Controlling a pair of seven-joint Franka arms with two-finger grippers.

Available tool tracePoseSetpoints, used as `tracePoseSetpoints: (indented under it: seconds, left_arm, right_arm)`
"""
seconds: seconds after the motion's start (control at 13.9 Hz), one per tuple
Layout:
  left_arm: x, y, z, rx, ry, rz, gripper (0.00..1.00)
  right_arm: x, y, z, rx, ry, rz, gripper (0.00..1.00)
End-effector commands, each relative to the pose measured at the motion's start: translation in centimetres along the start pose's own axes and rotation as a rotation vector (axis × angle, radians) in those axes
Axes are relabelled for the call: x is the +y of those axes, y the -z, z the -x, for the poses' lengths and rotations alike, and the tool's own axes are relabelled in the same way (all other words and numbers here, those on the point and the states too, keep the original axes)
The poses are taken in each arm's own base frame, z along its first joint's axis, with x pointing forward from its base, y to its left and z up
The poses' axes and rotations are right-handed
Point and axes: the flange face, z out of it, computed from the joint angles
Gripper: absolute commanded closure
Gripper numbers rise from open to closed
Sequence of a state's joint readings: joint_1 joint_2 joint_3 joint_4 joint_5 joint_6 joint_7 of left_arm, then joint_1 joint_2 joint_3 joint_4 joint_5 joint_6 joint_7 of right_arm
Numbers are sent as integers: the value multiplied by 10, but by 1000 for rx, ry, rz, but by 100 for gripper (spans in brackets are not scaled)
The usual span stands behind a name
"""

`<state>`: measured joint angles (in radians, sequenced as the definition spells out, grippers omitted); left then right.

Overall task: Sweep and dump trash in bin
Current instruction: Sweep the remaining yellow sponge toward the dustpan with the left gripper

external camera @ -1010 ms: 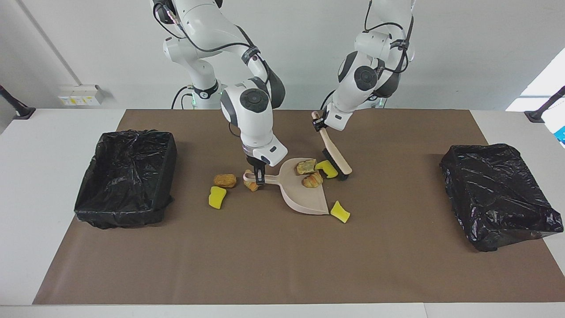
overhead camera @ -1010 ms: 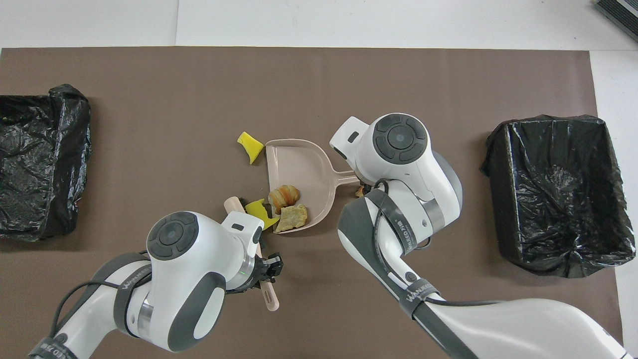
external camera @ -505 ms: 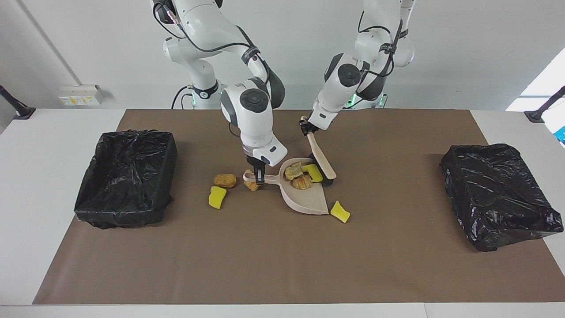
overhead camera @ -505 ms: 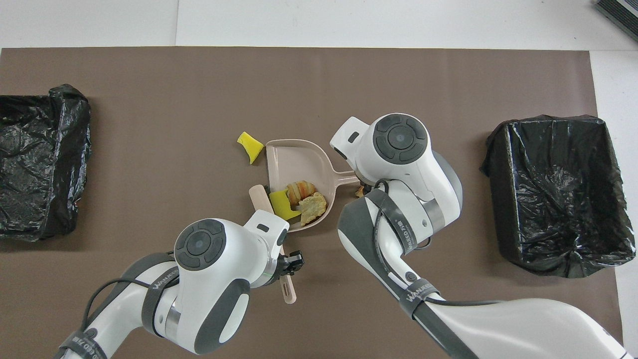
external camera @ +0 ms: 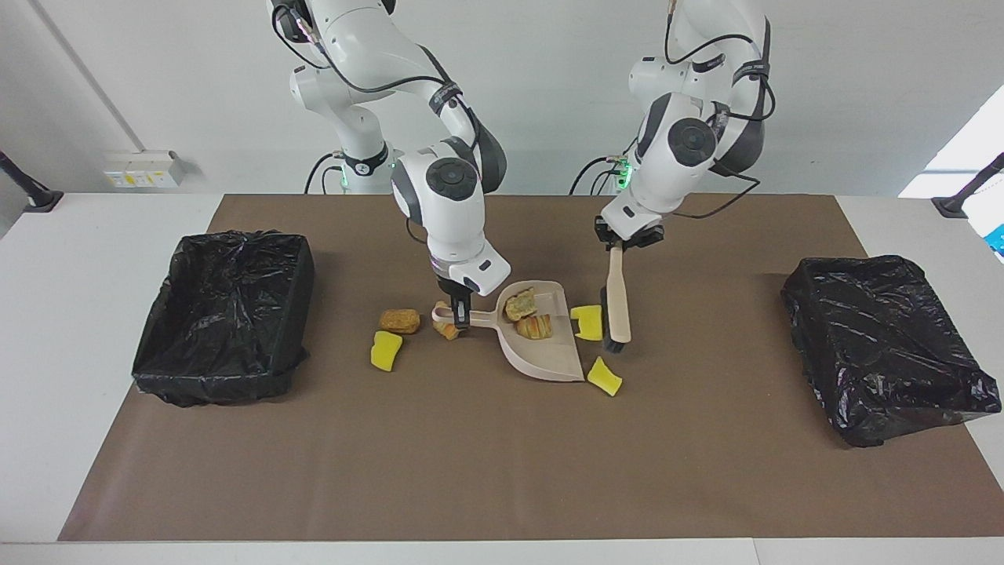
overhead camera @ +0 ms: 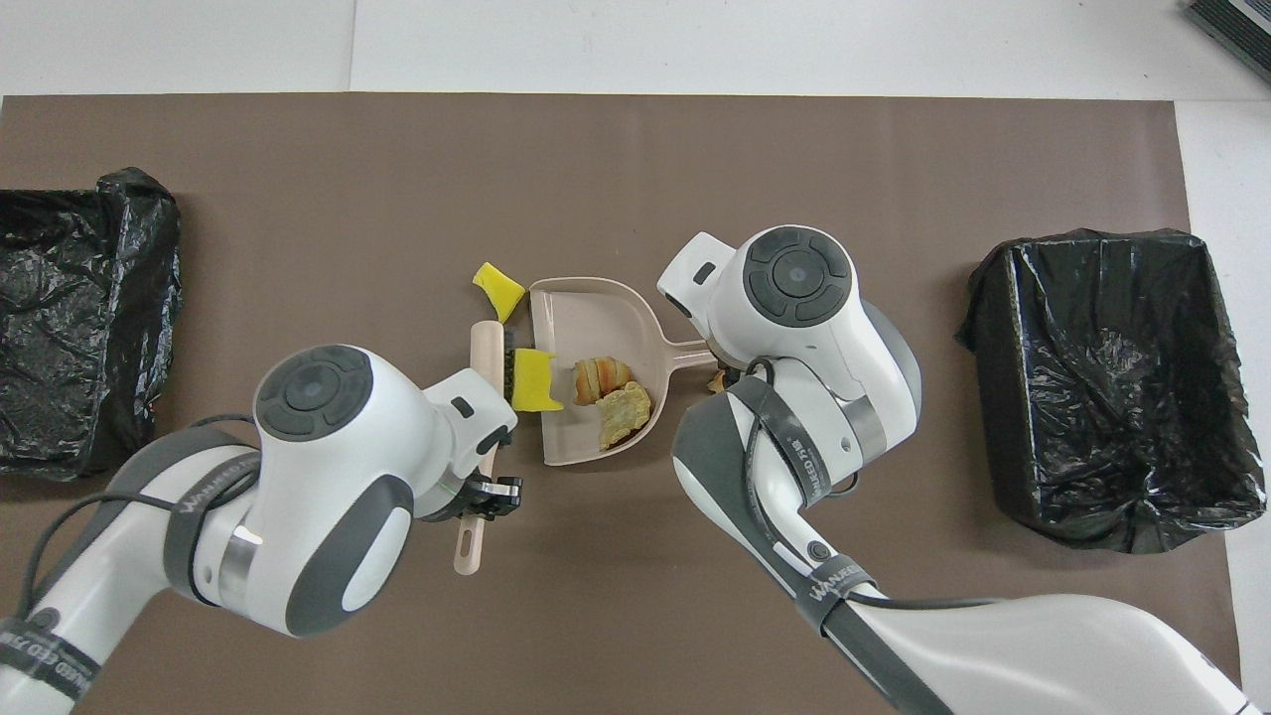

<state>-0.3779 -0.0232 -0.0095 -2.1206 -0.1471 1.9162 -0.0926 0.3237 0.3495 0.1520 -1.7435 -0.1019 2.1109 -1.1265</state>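
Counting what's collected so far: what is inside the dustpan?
Two pastries lie inside the dustpan. A yellow sponge piece sits at its mouth, outside. Nothing there is covered.

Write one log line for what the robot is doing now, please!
stage: sweeping | left gripper: shut on brush | right gripper: shut on dustpan handle | in pan: two pastries

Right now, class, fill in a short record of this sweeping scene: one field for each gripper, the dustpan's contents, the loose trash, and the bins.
Left gripper: shut on the brush handle, bristles down beside a yellow sponge piece at the dustpan's mouth.
Right gripper: shut on the dustpan handle.
In dustpan: two pastries.
Loose trash: two sponge pieces by the pan's lip; pastry, sponge piece and pastry scrap near the handle.
Bins: two black-lined bins, one at each end.
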Motion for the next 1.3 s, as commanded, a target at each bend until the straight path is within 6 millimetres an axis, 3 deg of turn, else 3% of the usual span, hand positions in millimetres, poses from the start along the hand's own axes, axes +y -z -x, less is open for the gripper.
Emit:
tracePoseSetpoints:
  seconds: [0.0, 0.14, 0.29, 0.43, 0.58, 0.65, 0.72, 0.87, 1.01, 1.23]
  left_arm:
    - [-16, 6, -28, 44, -46, -25, 100]
    - [-17, 2, -33, 71, -42, -22, 100]
    - [-21, 4, -51, 152, -32, -17, 100]
    - [-34, -3, -69, 168, -26, -20, 100]
    - [-60, 7, -84, 186, -13, -38, 100]
    - [-62, 8, -87, 189, -27, -40, 100]
    - [-68, 5, -86, 176, -54, -43, 100]
    - [-67, -21, -84, 131, -117, -49, 100]
    - [-63, -24, -74, 66, -138, -46, 100]
    - [-34, -31, -48, -88, -188, -45, 100]
  right_arm:
    - [-2, -2, 6, 10, 27, -19, 100]
    - [-2, -2, 5, 10, 27, -18, 100]
    - [-2, -2, 5, 10, 27, -18, 100]
    - [-3, -2, 5, 10, 30, -18, 100]
    - [-4, -3, 5, 8, 27, -23, 100]
    - [-4, -3, 5, 8, 27, -21, 100]
    - [-4, -3, 5, 8, 27, -23, 100]
    - [-4, -3, 5, 8, 29, -21, 100]
    - [-4, -4, 5, 8, 27, -23, 100]
    - [-4, -4, 5, 8, 27, -23, 100]
